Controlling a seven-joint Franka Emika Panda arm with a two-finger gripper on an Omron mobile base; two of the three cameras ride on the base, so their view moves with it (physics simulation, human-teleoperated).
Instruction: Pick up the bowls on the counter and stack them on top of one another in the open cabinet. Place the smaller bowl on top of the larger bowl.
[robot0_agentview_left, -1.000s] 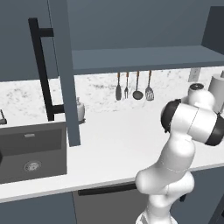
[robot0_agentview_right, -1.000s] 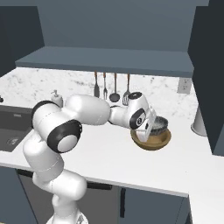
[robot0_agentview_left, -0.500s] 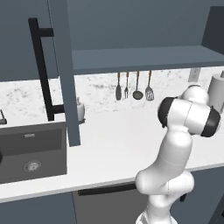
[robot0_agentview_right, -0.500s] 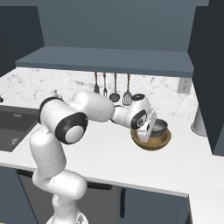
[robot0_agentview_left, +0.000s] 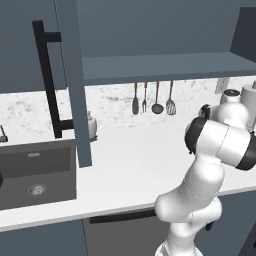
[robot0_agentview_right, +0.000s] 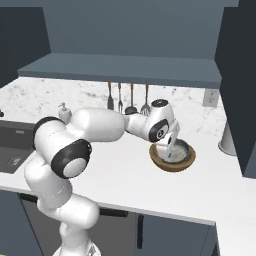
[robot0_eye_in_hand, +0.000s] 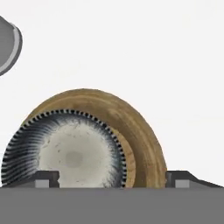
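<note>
The smaller bowl (robot0_eye_in_hand: 65, 151), dark grey with a pale speckled inside, sits inside the larger tan-brown bowl (robot0_eye_in_hand: 140, 131), off to one side of it. Both rest on the white counter (robot0_agentview_right: 120, 170), where the smaller bowl (robot0_agentview_right: 181, 149) shows inside the larger bowl (robot0_agentview_right: 170, 164). My gripper (robot0_eye_in_hand: 113, 178) hangs just above them, open, its fingertips (robot0_eye_in_hand: 47, 177) wide apart and holding nothing. From the right base view the gripper (robot0_agentview_right: 170, 145) is over the near-left rim of the bowls. The cabinet shelf (robot0_agentview_left: 165, 65) runs above the counter, beside its open door (robot0_agentview_left: 72, 100).
Several utensils (robot0_agentview_right: 127, 97) hang on the back wall behind the bowls. A pale canister (robot0_agentview_right: 227, 140) stands at the right, next to a tall dark unit (robot0_agentview_right: 240, 80). The dark sink (robot0_agentview_left: 35, 172) and a soap dispenser (robot0_agentview_left: 91, 125) lie to the left.
The jaws have gone from shut to wide open, letting go of the dark grey bowl, which now lies in the tan bowl. The arm's elbow has shifted.
</note>
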